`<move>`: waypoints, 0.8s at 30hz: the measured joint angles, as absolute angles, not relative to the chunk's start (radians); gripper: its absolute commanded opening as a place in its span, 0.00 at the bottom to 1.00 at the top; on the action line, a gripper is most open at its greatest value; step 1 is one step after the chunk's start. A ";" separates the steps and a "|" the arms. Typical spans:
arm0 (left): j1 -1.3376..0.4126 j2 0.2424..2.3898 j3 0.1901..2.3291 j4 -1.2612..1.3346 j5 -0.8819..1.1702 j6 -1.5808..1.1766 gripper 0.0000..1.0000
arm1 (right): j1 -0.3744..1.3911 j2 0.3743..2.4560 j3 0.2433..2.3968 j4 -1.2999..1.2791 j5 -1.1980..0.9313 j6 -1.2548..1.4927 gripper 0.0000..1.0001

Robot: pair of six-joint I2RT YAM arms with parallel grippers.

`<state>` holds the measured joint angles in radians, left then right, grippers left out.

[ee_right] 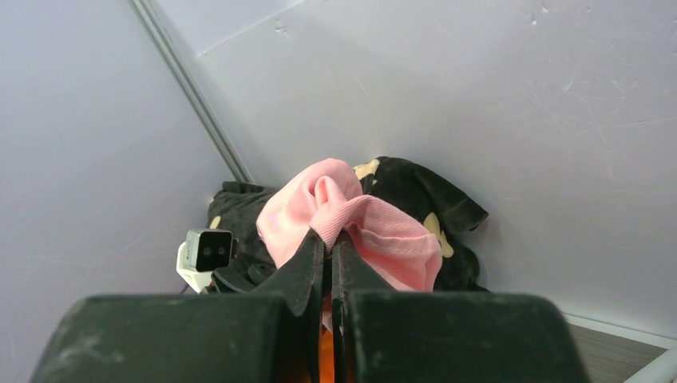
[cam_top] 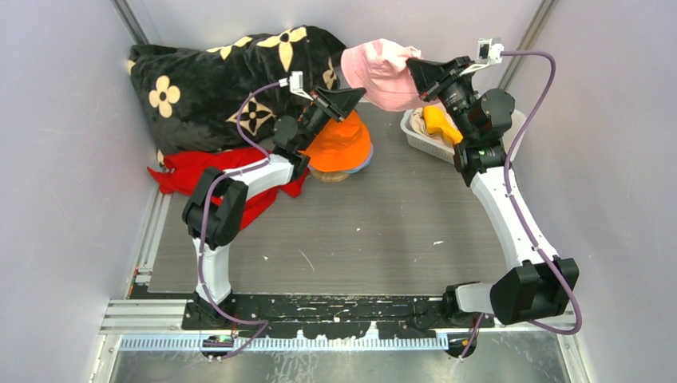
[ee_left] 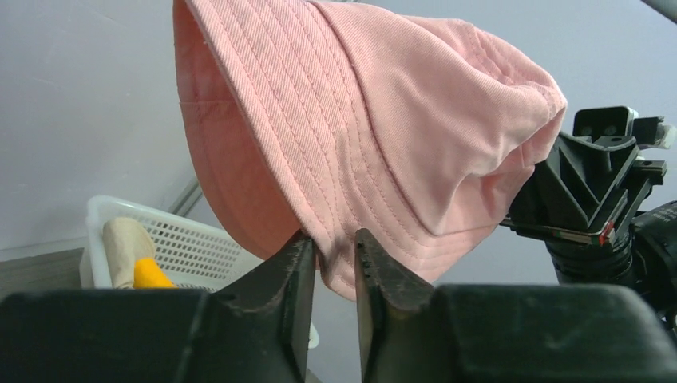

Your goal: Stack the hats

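The pink hat (cam_top: 383,72) is off the bench (cam_top: 359,231), hanging in the air near the back wall, not over the pile but beyond it and a little to its right. The right gripper (ee_right: 329,239) is clenched on a bunched fold of it. The left gripper (ee_left: 334,257) is at the opposite side, with the brim's edge lying between jaws that stand a little apart; I cannot tell whether they actually pinch the cloth or merely flank it.

Below, the orange hat (cam_top: 339,144) sits crown up on the bench as the top of the pile. A bluish edge shows under its right side, so at least one more hat seems to lie beneath, though how many is hidden.

To the right, the white basket (cam_top: 423,144) holds the yellow hat (cam_top: 441,124) and, beside it, a rolled beige hat (ee_left: 124,247); neither is stacked yet.

My judgement is that the job is around the middle: a pile is begun, pink is in hand and needs carrying over orange and lowering, then yellow and beige remain.

The black blanket (cam_top: 215,80) and red cloth (cam_top: 192,167) lie at the far left, apart from all this
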<state>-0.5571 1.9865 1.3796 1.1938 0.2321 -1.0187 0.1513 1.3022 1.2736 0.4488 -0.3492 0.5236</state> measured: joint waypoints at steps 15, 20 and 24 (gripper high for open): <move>-0.448 1.972 1.415 1.081 0.297 -1.081 0.00 | 0.151 1.351 1.253 0.464 -0.331 0.456 0.01; -0.360 1.972 1.519 0.977 0.353 -1.129 0.00 | 0.151 1.442 1.234 0.522 -0.354 0.461 0.01; -0.314 1.972 1.564 0.877 0.398 -1.150 0.00 | 0.155 1.538 1.233 0.568 -0.392 0.489 0.01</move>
